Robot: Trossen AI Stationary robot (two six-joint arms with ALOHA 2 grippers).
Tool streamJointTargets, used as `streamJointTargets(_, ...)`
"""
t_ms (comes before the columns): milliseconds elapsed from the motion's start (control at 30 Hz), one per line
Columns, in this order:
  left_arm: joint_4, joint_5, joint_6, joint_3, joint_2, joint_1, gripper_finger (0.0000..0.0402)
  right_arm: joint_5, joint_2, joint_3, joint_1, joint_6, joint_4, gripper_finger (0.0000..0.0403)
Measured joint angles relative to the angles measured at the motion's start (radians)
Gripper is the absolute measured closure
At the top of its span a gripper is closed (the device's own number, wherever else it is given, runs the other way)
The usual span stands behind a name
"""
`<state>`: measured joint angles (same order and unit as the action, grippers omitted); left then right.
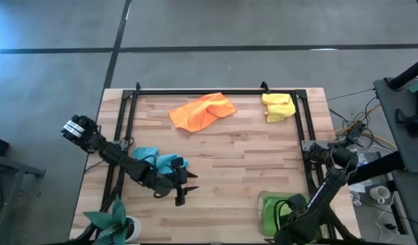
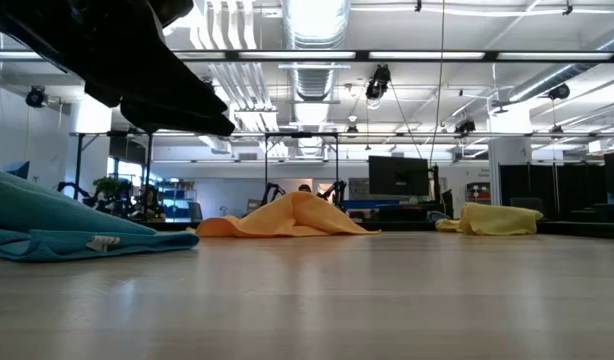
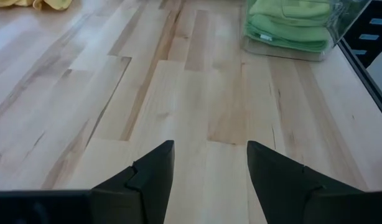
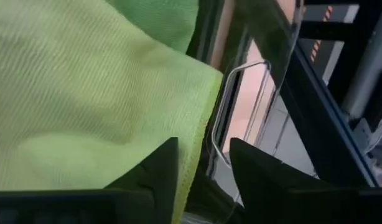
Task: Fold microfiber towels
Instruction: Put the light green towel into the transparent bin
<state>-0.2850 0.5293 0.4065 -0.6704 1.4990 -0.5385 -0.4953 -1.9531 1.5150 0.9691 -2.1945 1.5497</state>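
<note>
the right end effector (image 4: pixel 203 171) was held parted and empty over the yellow-green towel (image 4: pixel 85 99) in the tray (image 1: pixel 262 204); the left end effector (image 3: pixel 209 174) was held open and empty above the counter (image 3: pixel 178 93).

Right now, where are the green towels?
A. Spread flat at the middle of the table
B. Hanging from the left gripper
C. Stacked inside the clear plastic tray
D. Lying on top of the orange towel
C: the green towels lie folded in a stack inside the clear plastic tray at the table's near right corner, where the right gripper hangs over them.
</note>
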Motion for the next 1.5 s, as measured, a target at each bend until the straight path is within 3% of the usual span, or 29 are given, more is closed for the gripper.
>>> streamJointTargets(133, 0.000, 0.000, 0.000, 0.000, 0.000, 0.000, 0.0214, 0.018, 0.027, 0.002, -0.001, 0.022, -0.008, 0.0237)
streamJointTargets(333, -0.003, 0.000, 0.000, 0.001, 0.000, 0.000, 0.0214, 0.367, 0.079, 0.016, -0.021, -0.078, -0.140, 0.0227)
streamJointTargets(500, -0.004, 0.000, 0.000, 0.001, 0.000, 0.001, 0.0214, 0.421, 0.071, -0.026, -0.045, -0.077, -0.202, 0.0227)
streamJointTargets(933, -0.005, -0.001, 0.004, 0.002, 0.000, 0.001, 0.0214, 0.453, 0.162, -0.273, -0.046, -0.084, -0.508, 0.0227)
streamJointTargets(1133, -0.006, -0.001, 0.005, 0.002, 0.000, 0.001, 0.0214, 0.434, 0.178, -0.378, -0.049, -0.055, -0.638, 0.0227)
streamJointTargets(1267, -0.005, -0.001, 0.005, 0.002, 0.000, 0.001, 0.0214, 0.358, 0.172, -0.423, -0.049, -0.063, -0.692, 0.0230)
streamJointTargets(1367, -0.006, -0.001, 0.005, 0.002, 0.000, 0.002, 0.0214, 0.347, 0.173, -0.431, -0.045, -0.069, -0.688, 0.0250)
streamJointTargets(1500, -0.005, -0.001, 0.005, 0.002, 0.000, 0.002, 0.0214, 0.347, 0.174, -0.412, -0.045, -0.059, -0.648, 0.0308)
